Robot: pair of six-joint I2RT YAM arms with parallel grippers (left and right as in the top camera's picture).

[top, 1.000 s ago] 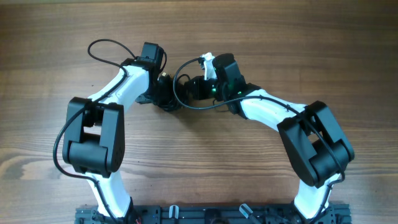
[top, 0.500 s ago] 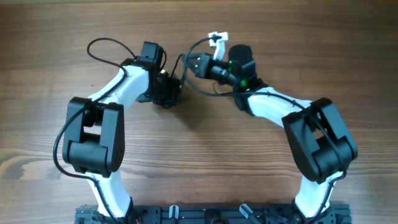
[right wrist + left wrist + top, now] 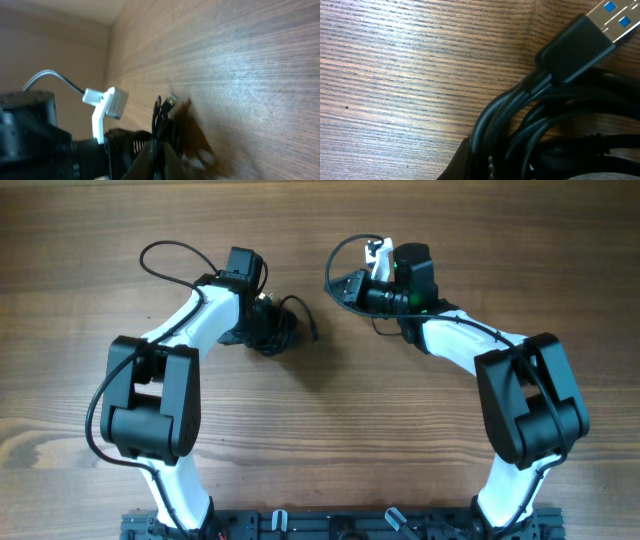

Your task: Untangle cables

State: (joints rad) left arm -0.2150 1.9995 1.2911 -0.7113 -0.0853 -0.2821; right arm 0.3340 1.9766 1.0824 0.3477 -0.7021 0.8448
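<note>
1. The left claw is closed on the cable bundle, which lies on the desk; a USB plug pokes out.
2. Farther back, the right claw is empty, away from the bundle.

- Your cable bundle sits as a tight black knot on the wood, with one loose end curling out to its right.
- Up close, its USB plug, blue inside, lies over several cords running side by side.
- A few of the bundle's cords show small plug tips close together.
</note>
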